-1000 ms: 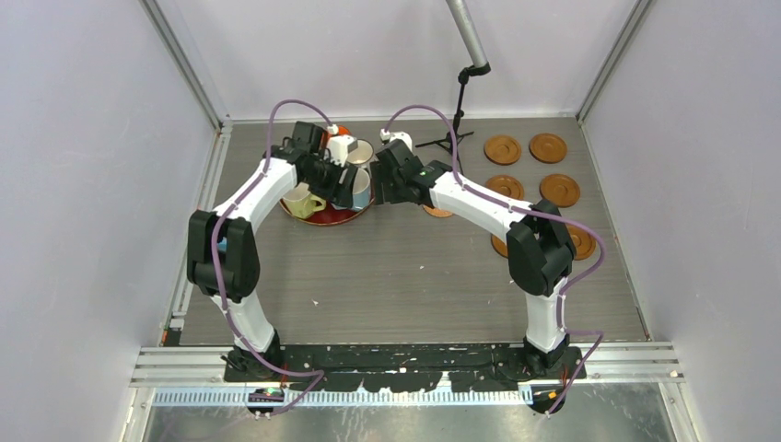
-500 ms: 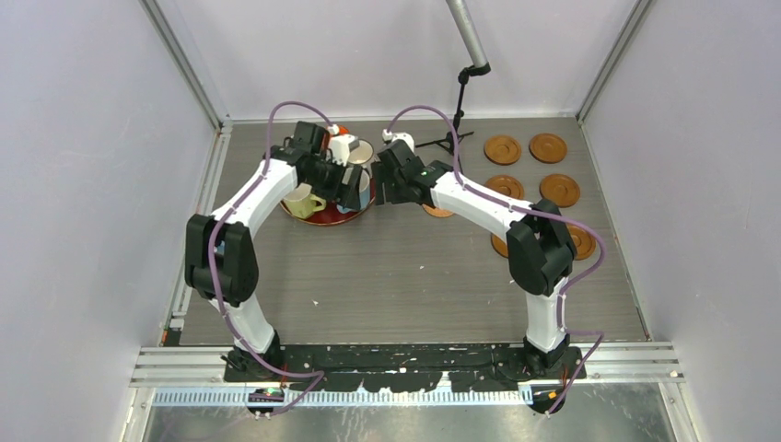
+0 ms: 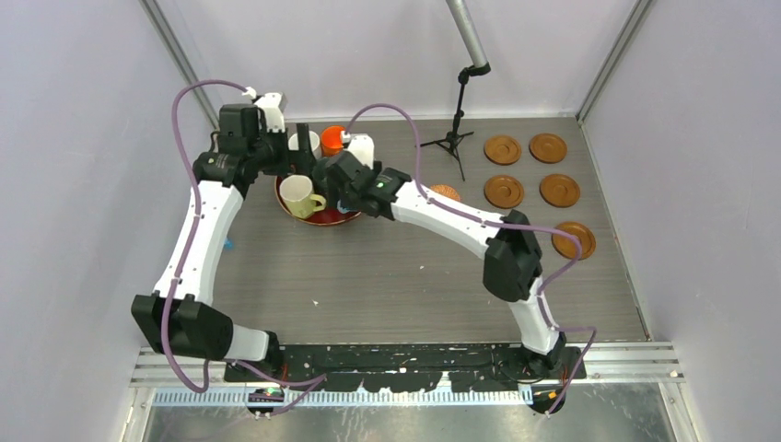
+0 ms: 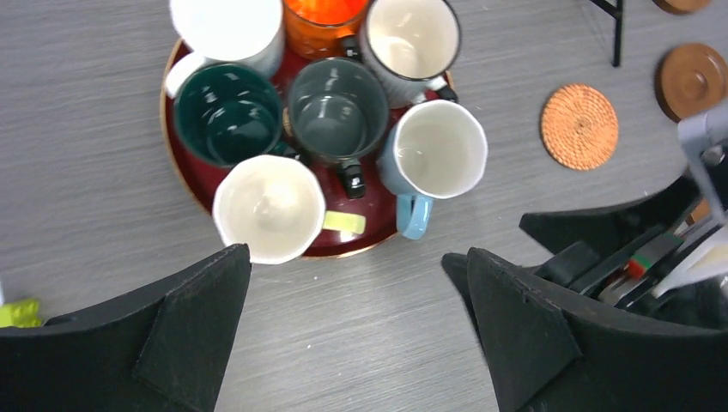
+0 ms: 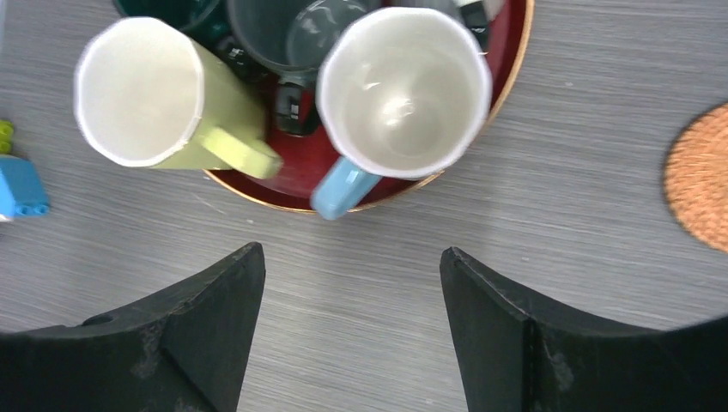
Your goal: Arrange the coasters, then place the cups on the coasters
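Several cups stand packed on the red tray [image 4: 176, 184]: white [image 4: 227, 30], orange [image 4: 326, 19], cream with a brown rim [image 4: 410, 39], dark teal [image 4: 227, 116], dark grey-green [image 4: 336, 112], light blue [image 4: 433, 150] and pale yellow [image 4: 268, 208]. My left gripper [image 4: 354, 254] hangs open high above the tray's back left part, holding nothing. My right gripper [image 5: 352, 251] is open and empty over bare table just in front of the light blue cup [image 5: 403, 90] and the pale yellow cup [image 5: 142, 90]. The woven coaster [image 3: 445, 192] lies right of the tray. Several wood coasters [image 3: 504, 191] lie at the far right.
A small black tripod stand [image 3: 451, 140] stands behind the woven coaster. A little blue block [image 5: 17, 184] lies on the table left of the tray. My right arm's elbow [image 3: 508, 258] hangs over the table near the closest wood coaster [image 3: 573, 239].
Both grippers have opened wider. The left arm has risen, and a little back and to the left, still above the tray. The right arm has reached left, to the tray's front edge.
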Tool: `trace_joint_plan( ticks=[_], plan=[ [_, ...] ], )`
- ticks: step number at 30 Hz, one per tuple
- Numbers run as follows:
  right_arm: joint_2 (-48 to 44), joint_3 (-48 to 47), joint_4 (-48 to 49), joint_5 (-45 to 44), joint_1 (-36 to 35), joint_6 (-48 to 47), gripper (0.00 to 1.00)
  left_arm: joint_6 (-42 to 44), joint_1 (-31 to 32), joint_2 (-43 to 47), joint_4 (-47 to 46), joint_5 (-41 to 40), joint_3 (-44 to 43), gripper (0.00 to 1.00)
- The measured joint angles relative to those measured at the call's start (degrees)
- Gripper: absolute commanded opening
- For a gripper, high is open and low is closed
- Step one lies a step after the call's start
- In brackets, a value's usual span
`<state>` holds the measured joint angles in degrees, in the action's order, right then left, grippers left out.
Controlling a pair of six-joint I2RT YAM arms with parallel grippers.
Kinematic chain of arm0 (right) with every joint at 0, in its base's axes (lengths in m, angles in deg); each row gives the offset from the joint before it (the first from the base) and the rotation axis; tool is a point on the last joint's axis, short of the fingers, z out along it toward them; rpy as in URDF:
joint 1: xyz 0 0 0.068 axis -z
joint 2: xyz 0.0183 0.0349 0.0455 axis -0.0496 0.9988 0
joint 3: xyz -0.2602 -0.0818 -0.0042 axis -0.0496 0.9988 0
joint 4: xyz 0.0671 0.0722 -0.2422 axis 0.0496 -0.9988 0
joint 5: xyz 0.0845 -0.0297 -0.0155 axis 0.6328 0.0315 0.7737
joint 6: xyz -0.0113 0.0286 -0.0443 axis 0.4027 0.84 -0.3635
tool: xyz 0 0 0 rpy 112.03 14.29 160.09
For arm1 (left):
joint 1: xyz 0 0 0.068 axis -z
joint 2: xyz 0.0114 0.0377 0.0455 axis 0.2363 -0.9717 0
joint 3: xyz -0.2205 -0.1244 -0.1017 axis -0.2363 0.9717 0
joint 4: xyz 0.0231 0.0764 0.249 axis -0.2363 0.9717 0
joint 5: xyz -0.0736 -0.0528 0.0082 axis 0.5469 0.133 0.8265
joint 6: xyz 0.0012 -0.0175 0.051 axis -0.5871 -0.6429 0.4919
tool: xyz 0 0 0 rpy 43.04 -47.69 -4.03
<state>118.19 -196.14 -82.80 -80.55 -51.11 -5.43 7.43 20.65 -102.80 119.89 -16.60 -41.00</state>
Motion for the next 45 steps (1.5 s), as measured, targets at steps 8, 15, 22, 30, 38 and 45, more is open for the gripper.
trace_joint_plan(
  ticks=[8, 15, 22, 30, 38, 45],
  plan=[
    [11.47, -13.84, -7.87, -3.04, -2.01, 6.56, 0.82, -4.44, -0.44, 5.03, -1.22, -7.56, 3.43, 1.00],
    [16.46, -15.10, -10.69, -4.96, -1.66, 7.87, 0.80, -6.01, -1.36, 8.20, -3.10, -9.05, 5.38, 1.00],
    [17.40, -15.93, -10.71, -5.70, -0.87, 7.37, 0.64, -6.21, -2.14, 8.92, -4.50, -9.44, 7.19, 1.00],
    [17.35, -12.74, -7.39, -2.19, 1.97, 2.36, 0.58, -6.19, -2.32, 8.92, -4.66, -9.42, 7.74, 1.00],
    [17.35, -11.72, -6.60, 3.28, 4.37, -2.40, 0.51, -6.14, -2.51, 9.05, -5.14, -9.38, 8.15, 1.00],
    [17.35, -11.45, -4.81, 5.92, 4.94, -6.71, 0.38, -5.97, -2.56, 9.27, -5.40, -9.31, 8.81, 1.00]
  ],
)
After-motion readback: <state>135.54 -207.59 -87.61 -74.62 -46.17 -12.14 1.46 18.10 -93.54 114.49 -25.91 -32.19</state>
